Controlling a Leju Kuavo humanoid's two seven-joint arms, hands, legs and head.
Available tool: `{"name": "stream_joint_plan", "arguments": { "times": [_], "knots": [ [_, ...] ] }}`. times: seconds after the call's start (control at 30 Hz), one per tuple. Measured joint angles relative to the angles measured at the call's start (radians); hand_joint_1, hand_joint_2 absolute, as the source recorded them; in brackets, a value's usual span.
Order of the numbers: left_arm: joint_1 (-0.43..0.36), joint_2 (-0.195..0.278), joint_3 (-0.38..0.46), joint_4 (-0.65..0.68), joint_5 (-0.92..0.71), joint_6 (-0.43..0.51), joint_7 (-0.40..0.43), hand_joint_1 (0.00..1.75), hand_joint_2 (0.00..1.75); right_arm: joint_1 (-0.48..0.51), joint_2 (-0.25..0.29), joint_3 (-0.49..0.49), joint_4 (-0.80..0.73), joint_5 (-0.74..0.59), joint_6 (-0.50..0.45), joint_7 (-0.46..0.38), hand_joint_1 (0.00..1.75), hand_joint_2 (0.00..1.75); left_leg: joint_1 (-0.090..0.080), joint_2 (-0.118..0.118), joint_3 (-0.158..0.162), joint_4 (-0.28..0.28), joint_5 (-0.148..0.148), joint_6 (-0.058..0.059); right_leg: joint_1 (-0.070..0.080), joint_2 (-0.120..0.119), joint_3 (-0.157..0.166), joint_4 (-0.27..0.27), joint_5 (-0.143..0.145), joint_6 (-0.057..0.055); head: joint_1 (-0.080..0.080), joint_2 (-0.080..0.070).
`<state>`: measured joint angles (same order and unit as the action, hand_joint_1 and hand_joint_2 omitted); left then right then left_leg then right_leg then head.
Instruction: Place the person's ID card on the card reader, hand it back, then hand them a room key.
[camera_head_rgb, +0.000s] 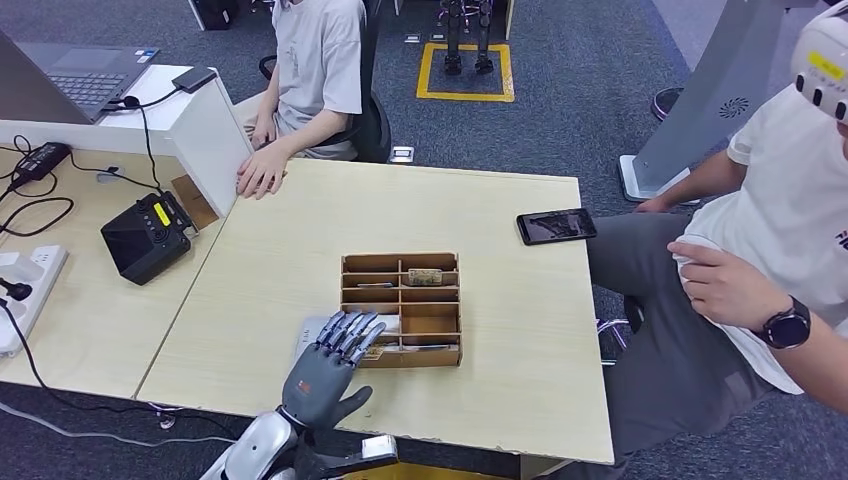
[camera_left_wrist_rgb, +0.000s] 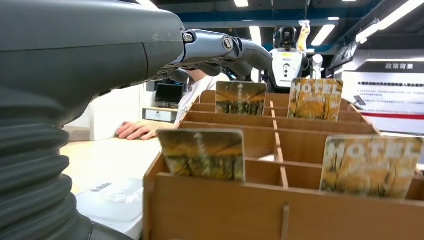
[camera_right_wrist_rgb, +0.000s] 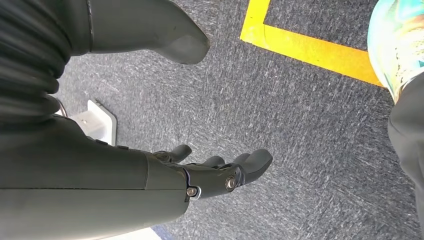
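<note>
A wooden compartment box (camera_head_rgb: 401, 257) stands mid-table and holds several hotel key cards (camera_head_rgb: 424, 277). In the left wrist view the cards stand upright in their slots, one nearest (camera_left_wrist_rgb: 202, 153) and one beside it (camera_left_wrist_rgb: 372, 165), behind the box's front wall (camera_left_wrist_rgb: 225, 210). My left hand (camera_head_rgb: 335, 360) reaches over the box's near left corner with its fingers (camera_left_wrist_rgb: 220, 50) stretched out above the cards, holding nothing. A flat white card reader (camera_head_rgb: 310, 333) lies partly under that hand, beside the box (camera_left_wrist_rgb: 112, 200). My right hand (camera_right_wrist_rgb: 220, 172) hangs over the floor with its fingers apart and holds nothing.
A person sits across the table with a hand (camera_head_rgb: 262, 175) resting at the far left corner. Another person with a wristwatch (camera_head_rgb: 787, 325) sits at the right. A black phone (camera_head_rgb: 556, 226) lies at the right edge. A black device (camera_head_rgb: 148, 238) and cables sit on the left desk.
</note>
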<state>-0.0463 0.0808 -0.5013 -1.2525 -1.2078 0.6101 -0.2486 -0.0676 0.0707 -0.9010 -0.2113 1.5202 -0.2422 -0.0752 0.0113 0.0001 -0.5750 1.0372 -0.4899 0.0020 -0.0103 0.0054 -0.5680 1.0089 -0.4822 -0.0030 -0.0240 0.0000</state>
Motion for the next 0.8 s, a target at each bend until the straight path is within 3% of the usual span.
{"name": "stream_joint_plan", "arguments": {
  "times": [0.8],
  "knots": [
    [-0.021,-0.043,0.028,0.026,0.062,-0.037,-0.026,0.00,1.75,0.000,0.000,0.000,0.000,0.017,0.001,-0.003,0.00,1.75,0.000,0.000,0.000,0.000,0.000,0.000,0.000,0.000,0.000,0.000,0.000,0.000,0.000,0.000]
  ]
}}
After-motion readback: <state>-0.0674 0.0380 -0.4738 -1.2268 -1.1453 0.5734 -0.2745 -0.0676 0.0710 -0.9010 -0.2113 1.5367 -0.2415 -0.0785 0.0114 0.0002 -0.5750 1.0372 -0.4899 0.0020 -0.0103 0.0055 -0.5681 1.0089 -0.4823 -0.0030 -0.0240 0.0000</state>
